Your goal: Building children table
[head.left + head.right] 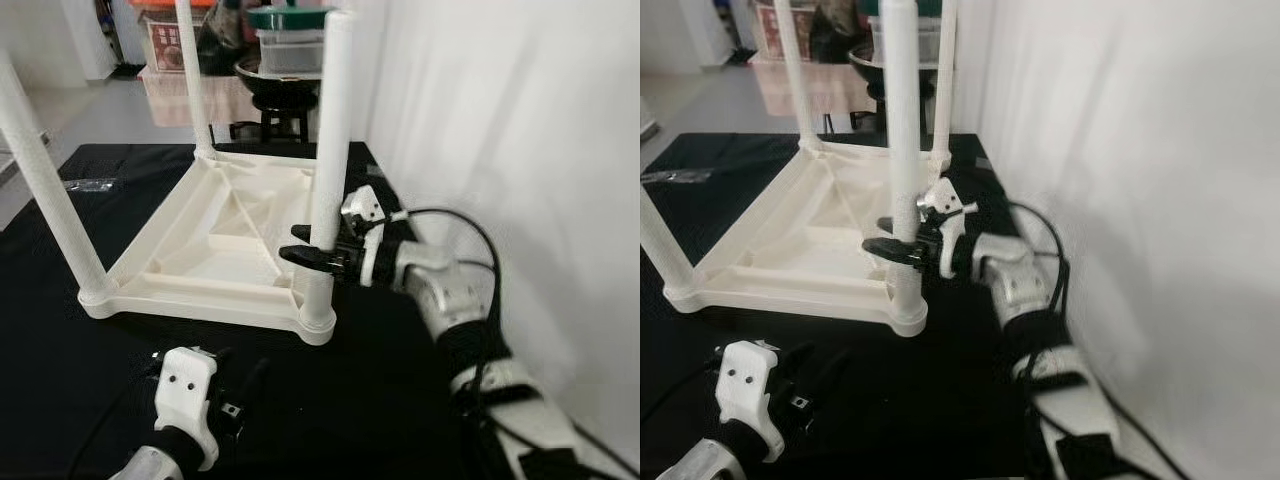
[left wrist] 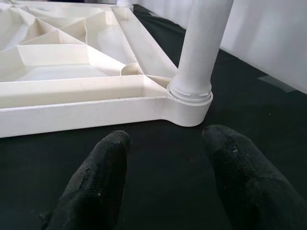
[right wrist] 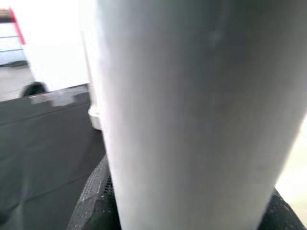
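Head stereo pair looks forward and down on the upturned table [image 1: 225, 235] — both eyes share it. Left wrist camera, low behind its open claw [image 2: 163, 182], faces the near corner leg [image 2: 199, 52]. Right wrist camera sits against that leg [image 3: 192, 110] — blurred.

One upturned white tabletop [image 1: 225, 255] lies on one black-covered counter [image 1: 60, 350]. Four white legs stand in view: near-right [image 1: 328, 150], near-left [image 1: 50, 200], far-left and far-right. Two robot hands show: left hand [image 1: 235, 395], right hand [image 1: 305, 250].
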Tool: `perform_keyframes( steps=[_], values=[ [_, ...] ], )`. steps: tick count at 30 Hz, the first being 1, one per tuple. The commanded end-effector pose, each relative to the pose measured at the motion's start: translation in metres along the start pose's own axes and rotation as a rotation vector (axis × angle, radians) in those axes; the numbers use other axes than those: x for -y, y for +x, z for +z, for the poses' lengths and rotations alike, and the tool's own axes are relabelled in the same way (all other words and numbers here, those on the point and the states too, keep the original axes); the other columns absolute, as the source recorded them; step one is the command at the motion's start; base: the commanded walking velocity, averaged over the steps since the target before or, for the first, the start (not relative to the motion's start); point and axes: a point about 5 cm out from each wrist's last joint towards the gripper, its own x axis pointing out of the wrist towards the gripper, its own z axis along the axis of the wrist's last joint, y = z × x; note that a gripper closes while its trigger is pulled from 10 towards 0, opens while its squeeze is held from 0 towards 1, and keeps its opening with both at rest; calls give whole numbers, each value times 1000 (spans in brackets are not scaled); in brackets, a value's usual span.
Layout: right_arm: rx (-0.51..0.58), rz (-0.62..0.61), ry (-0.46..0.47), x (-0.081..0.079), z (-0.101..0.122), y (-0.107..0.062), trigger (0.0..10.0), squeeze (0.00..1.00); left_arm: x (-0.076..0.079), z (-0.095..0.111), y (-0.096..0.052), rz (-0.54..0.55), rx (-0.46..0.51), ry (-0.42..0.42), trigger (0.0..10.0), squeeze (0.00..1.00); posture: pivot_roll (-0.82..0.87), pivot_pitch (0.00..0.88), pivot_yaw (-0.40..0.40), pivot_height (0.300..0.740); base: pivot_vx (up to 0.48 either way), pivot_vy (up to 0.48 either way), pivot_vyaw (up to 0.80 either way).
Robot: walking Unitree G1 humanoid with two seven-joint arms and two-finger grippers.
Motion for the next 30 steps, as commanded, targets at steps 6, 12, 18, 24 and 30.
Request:
perform_keyframes(
  steps=[6, 12, 18, 24, 30],
  values=[
    [-304, -417, -32, -31, -58, -9, 0, 0, 1, -4, 1, -11, -17, 1, 10000, 0, 65, 0, -83, 740, 0, 0, 0],
    [-279, -316, -17, -40, -47, 4, 0, 0, -2, -3, 3, 14, -6, -2, 10000, 0, 62, 0, -82, 740, 0, 0, 0],
    [-197, -230, -2, -38, -31, 7, 10000, 1000, 0, -3, 6, 5, -5, -2, 10000, 0, 54, 0, -81, 740, 0, 0, 0],
    [-56, 91, -61, -21, -7, 1, 10000, 0, 0, -1, 9, 11, 9, -2, 10000, 0, 63, 0, -84, 740, 0, 0, 0],
    [-92, 323, -153, -13, -1, -4, 10000, 0, -2, 0, 9, 15, 13, 1, 10000, 0, 67, 0, -83, 740, 0, 0, 0]
  ],
)
